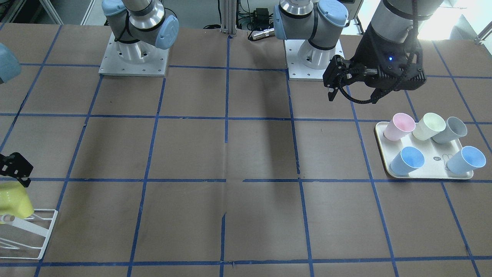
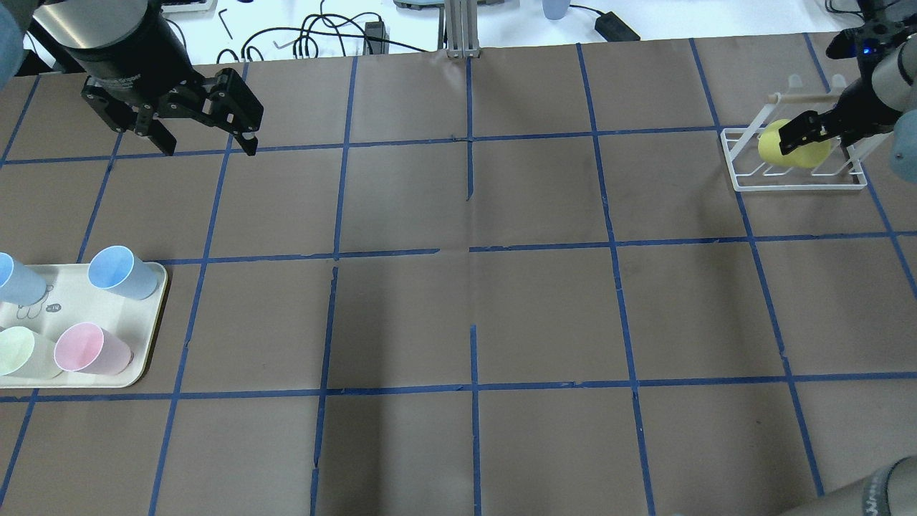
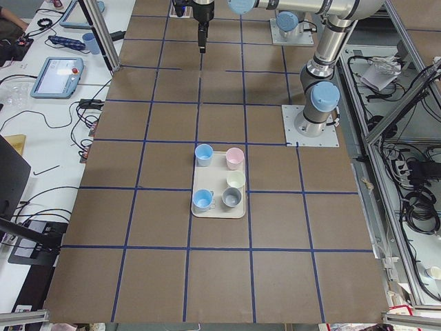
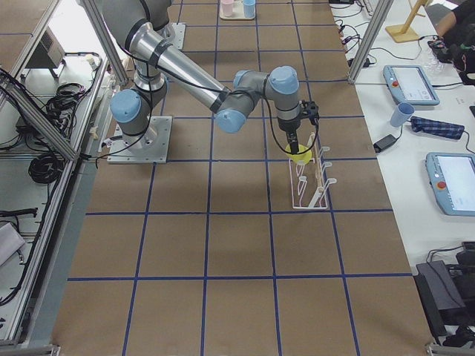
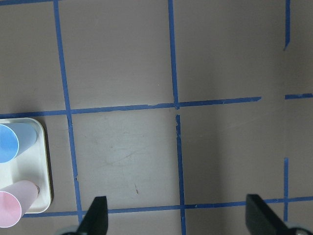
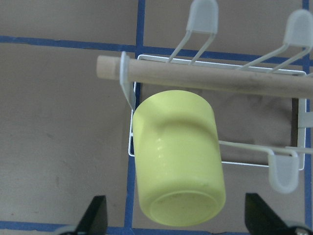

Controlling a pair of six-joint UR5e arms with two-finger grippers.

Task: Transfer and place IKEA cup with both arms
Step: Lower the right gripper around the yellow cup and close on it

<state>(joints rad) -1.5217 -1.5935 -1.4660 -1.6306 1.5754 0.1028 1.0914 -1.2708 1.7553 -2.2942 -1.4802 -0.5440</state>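
Yellow plastic, tapered, no handle: the IKEA cup (image 6: 178,156) sits mouth-down and tilted on a prong of the white wire rack (image 2: 745,183), just under the rack's round wooden dowel (image 6: 205,76), at the robot's right end of the brown paper-covered table (image 2: 544,301).

Right gripper (image 6: 177,218): jaws spread wide, one finger on each side of the cup's base, a clear gap on both sides. Nothing gripped yet.

Left gripper (image 2: 208,140): also spread wide, empty, hovering over bare table. Near it is the cream rectangular tray (image 2: 154,322) with its upright pastel cups (image 2: 118,271).

Step in hand, as I read it: take the cup off the rack.

Notes for doing it well:
- In the wrist view the cup sits roughly midway between the fingers. Hold that centring so both pads meet the wall together and the cup is not shoved sideways on its prong.
- Get the pads down onto the side wall, not the rim of the base. The taper likely makes a shallow pinch slide off.
- Close gently, since thin plastic should flex.
- Lift along the line of the prong. A straight sideways pull risks dragging the light rack, and the dowel is close above.
- Grip near one end so the left gripper has bare wall to take at the hand-over.
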